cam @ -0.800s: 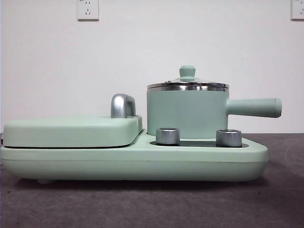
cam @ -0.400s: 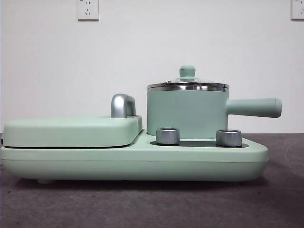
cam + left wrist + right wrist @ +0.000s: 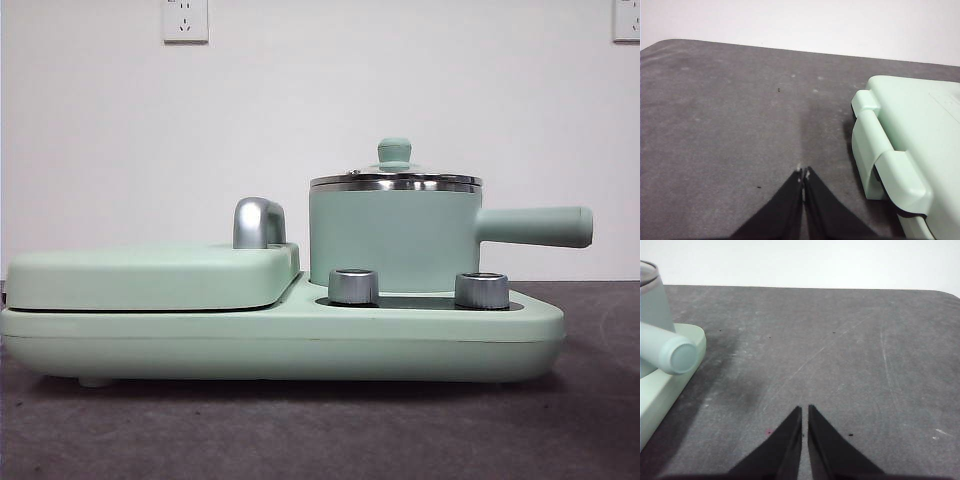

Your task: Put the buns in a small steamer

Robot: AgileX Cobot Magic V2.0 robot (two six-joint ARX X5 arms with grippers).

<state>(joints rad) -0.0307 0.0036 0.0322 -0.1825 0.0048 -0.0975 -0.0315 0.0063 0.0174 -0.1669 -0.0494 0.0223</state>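
The small steamer (image 3: 395,235), a mint-green pot with a steel rim, stands on the right half of the green cooker base (image 3: 280,345). Its green-knobbed lid (image 3: 394,160) is on, and its straight handle (image 3: 535,226) sticks out to the right. The right wrist view catches the steamer's wall (image 3: 652,315) and the handle's end (image 3: 677,356). No buns show in any view. My left gripper (image 3: 803,173) hangs shut and empty over bare table beside the cooker's left end. My right gripper (image 3: 805,410) is shut and empty over the table, off past the handle.
A flat mint-green grill cover (image 3: 150,275) with a chrome handle (image 3: 258,222) fills the base's left half; its hinged end (image 3: 900,155) lies close to my left gripper. Two steel knobs (image 3: 353,286) sit at the front of the base. Dark grey tabletop (image 3: 840,340) surrounds it.
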